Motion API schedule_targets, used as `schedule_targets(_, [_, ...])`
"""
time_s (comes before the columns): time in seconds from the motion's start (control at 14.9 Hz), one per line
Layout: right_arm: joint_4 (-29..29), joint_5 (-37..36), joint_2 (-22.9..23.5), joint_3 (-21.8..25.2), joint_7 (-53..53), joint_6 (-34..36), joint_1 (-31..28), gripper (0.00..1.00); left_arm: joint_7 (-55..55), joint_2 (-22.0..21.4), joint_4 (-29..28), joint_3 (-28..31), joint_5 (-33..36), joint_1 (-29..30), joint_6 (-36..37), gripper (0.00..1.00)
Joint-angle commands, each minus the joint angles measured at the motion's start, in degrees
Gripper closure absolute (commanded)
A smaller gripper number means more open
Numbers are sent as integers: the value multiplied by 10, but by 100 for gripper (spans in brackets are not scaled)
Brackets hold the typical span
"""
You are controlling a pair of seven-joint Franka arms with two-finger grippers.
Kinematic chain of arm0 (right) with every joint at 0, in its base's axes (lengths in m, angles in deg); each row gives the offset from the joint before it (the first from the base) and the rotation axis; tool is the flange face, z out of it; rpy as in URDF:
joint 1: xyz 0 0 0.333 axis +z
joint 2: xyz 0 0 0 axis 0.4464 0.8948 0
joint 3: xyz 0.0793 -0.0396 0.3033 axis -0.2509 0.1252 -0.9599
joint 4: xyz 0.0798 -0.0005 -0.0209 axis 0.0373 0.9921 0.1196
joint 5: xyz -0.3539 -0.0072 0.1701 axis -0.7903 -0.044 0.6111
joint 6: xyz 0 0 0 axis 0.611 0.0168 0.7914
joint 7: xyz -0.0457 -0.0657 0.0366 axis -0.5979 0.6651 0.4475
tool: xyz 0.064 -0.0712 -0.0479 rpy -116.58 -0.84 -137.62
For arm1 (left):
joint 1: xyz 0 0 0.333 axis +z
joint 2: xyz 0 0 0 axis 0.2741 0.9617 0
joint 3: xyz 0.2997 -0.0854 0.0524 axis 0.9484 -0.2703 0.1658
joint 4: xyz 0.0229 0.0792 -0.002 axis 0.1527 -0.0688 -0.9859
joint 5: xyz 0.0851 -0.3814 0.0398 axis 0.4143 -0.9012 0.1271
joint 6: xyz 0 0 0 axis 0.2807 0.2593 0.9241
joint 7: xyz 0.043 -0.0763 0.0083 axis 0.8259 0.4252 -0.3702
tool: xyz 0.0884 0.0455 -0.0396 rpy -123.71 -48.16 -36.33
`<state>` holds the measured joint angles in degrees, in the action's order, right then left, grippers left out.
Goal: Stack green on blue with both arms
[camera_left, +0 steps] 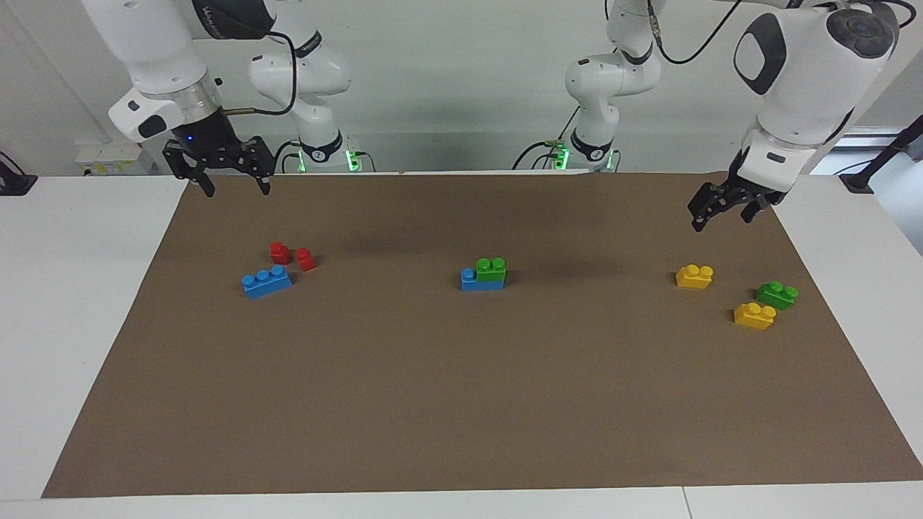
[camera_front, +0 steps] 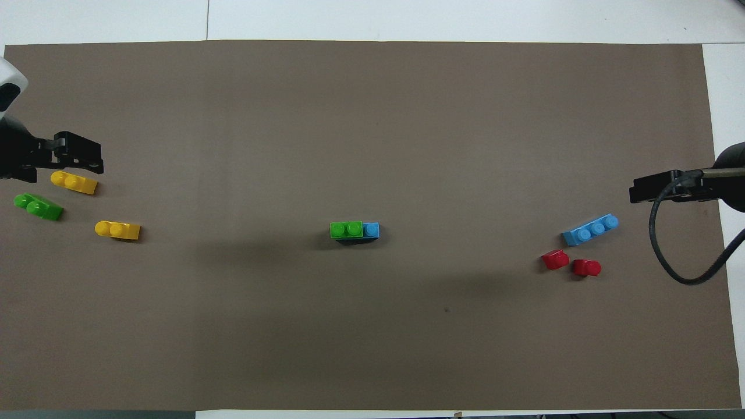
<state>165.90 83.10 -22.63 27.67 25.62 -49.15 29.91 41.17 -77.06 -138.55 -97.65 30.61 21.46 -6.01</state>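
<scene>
At the middle of the brown mat a green brick [camera_left: 491, 269] [camera_front: 346, 230] sits stacked on a blue brick [camera_left: 473, 281] [camera_front: 371, 230], leaving one blue stud bare. A second blue brick [camera_left: 267, 281] [camera_front: 590, 229] lies toward the right arm's end. A second green brick [camera_left: 776, 294] [camera_front: 38, 206] lies toward the left arm's end. My right gripper [camera_left: 233, 189] [camera_front: 637, 189] hangs open and empty over the mat's right end. My left gripper [camera_left: 721, 215] [camera_front: 87, 156] is raised, open and empty, over the mat beside a yellow brick.
Two yellow bricks [camera_left: 694, 276] [camera_left: 754, 315] lie next to the loose green one. Two small red bricks [camera_left: 280, 252] [camera_left: 306, 259] sit just nearer to the robots than the loose blue brick. The brown mat [camera_left: 461, 404] covers most of the white table.
</scene>
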Motion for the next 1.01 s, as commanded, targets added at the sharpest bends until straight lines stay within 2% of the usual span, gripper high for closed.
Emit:
schedule_targets(0.0, [3,-12,-2,-2,15,3,-2,0,36,-8,14,-3,-10,2,36,0])
schedule_targets(0.2, [-5,-13,5,-2,15,13,-1,0,37,-16,12,-3,-10,2,30,0])
schedule_targets(0.4, [-42,-12,30,-3,16,38,-5,0,38,-16,11,-3,-12,3,26,0])
schedule_targets(0.94, [-43,-15,34,0,16,37,-13,0,63,-16,7,-2,-20,3,0,0])
